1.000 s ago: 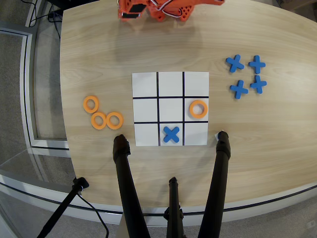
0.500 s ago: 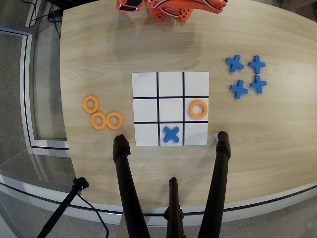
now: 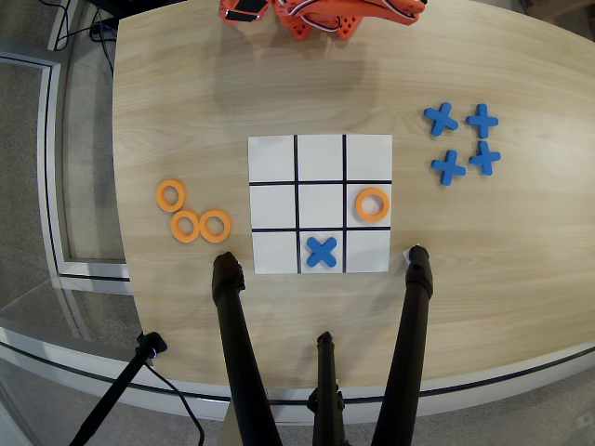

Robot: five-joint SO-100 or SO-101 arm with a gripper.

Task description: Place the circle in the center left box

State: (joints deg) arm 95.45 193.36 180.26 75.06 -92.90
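Overhead view shows you the ring (image 3: 372,204) already lying flat in the middle-row, right-column box (image 3: 369,188) of the grid (image 3: 321,149), with a cross (image 3: 322,251) in the bottom middle cell and three more rings (image 3: 194,216) on the tabletop (image 3: 186,111) at left. Your arm (image 3: 325,17) sits folded at the top edge, and you cannot tell how its hand stands. Judge the ring light, stiff and slick, so if it needs moving, pinch across one side of the rim through the hole.

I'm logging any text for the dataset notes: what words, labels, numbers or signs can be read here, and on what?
None: no readable text on the grid sheet, the orange rings, the blue crosses, the table or the orange arm.
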